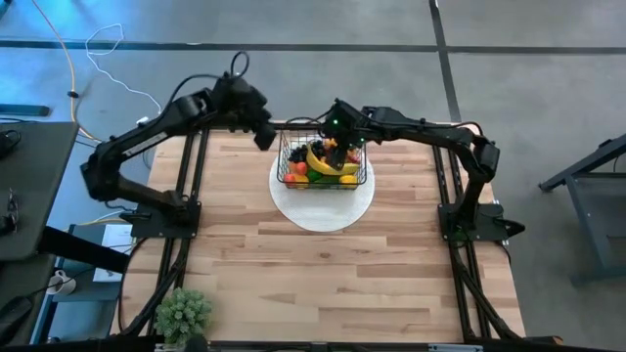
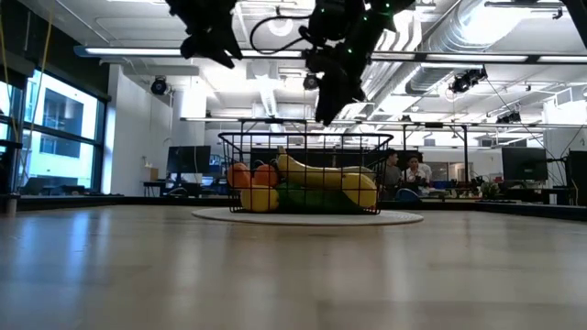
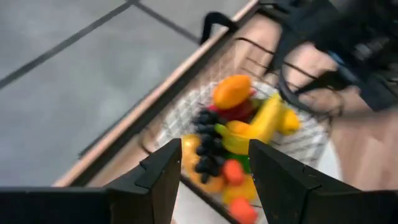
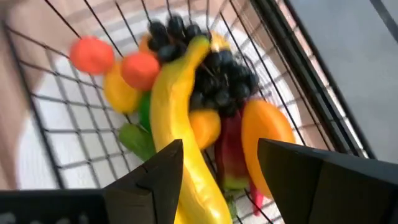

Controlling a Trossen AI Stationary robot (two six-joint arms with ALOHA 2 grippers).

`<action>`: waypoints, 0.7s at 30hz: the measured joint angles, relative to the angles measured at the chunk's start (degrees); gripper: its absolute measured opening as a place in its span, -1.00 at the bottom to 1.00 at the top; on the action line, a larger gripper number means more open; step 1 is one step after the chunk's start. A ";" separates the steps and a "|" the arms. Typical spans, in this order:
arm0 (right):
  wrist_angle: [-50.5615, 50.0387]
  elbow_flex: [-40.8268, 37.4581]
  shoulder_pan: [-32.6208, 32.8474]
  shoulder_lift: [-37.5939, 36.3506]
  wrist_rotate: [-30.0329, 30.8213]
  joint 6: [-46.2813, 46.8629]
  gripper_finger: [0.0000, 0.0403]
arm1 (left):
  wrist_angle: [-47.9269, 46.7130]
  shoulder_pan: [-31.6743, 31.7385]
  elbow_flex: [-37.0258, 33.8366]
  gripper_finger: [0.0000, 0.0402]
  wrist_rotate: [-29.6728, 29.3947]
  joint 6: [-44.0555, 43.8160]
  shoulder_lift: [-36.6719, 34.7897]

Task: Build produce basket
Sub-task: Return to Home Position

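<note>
The black wire basket (image 1: 290, 156) stands on a round white plate (image 1: 323, 210) near the table's far edge. Inside lies the produce: a yellow banana (image 4: 177, 118), dark grapes (image 4: 224, 78), an orange piece (image 4: 264, 134), red and green pieces. My right gripper (image 1: 344, 132) hangs open above the basket's far right part, fingers slanting down at the fruit (image 4: 221, 155), nothing between them. My left gripper (image 1: 262, 137) hovers open in the air beside the basket's far left corner, higher than the rim (image 2: 215, 50), and looks at the fruit (image 3: 214, 162).
A spiky green potted plant (image 1: 184, 313) stands at the near left corner. Bare wood spreads between the plate and the near edge. The table's far edge (image 3: 155, 102) runs right behind the basket. People sit in the room beyond (image 2: 404, 170).
</note>
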 joint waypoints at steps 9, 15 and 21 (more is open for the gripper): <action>2.54 5.70 1.91 -0.20 -0.73 7.21 -0.07 | 15.78 -8.76 -19.30 -0.13 0.40 -6.35 -12.29; 4.29 11.14 4.10 -0.31 0.62 10.14 -0.07 | 24.47 -13.87 -31.02 -0.13 0.39 -9.25 -20.74; 6.06 15.02 5.57 -0.36 3.23 11.62 -0.07 | 26.85 -18.14 -40.35 -0.13 0.43 -9.20 -29.38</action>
